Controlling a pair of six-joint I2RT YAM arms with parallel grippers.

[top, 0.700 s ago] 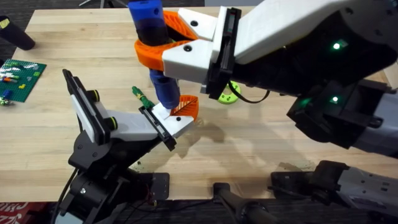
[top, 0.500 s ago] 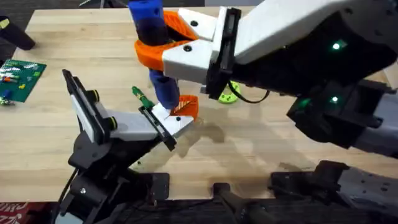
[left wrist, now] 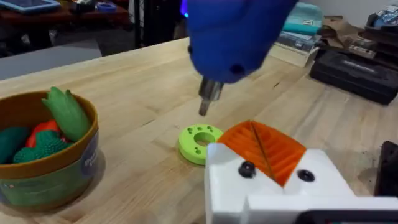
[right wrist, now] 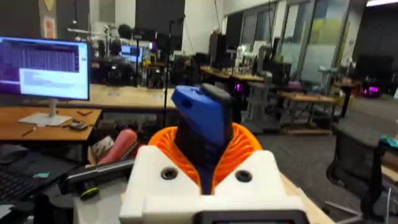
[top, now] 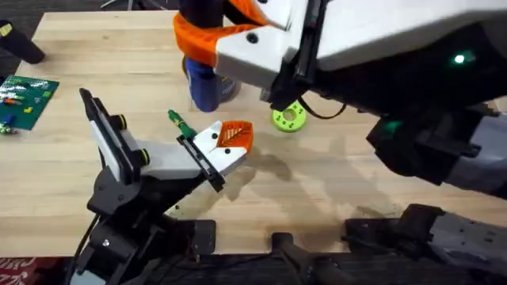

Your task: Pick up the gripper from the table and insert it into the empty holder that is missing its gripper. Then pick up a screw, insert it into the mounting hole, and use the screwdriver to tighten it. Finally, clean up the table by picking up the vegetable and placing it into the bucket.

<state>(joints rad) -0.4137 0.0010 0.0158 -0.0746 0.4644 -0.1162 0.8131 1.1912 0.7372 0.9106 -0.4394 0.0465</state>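
My right gripper (top: pixel 207 36), an orange clamp on a white body, is shut on the thick blue screwdriver (top: pixel 203 85) and holds it upright above the far middle of the table. In the left wrist view the screwdriver (left wrist: pixel 233 34) hangs with its metal tip in the air, clear of everything. The white holder (top: pixel 207 149) with its black end plate is my left arm's end. The small orange gripper piece (top: pixel 234 136) sits on it. Up close, the ribbed orange piece (left wrist: pixel 264 146) sits in the white block (left wrist: pixel 273 193), with two dark screw heads below it. The yellow-brown bucket (left wrist: pixel 74 171) holds green and red vegetables.
A lime-green disc with holes (top: pixel 289 117) lies right of the holder, and a thin green-and-orange item (top: pixel 181 123) lies by the black end plate. A green board with small parts (top: pixel 28 96) and a black object (top: pixel 20 43) sit at the far left.
My right arm has lifted the screwdriver off the orange piece and carried it up and toward the far side. The lime-green disc is now uncovered. The holder has not moved.
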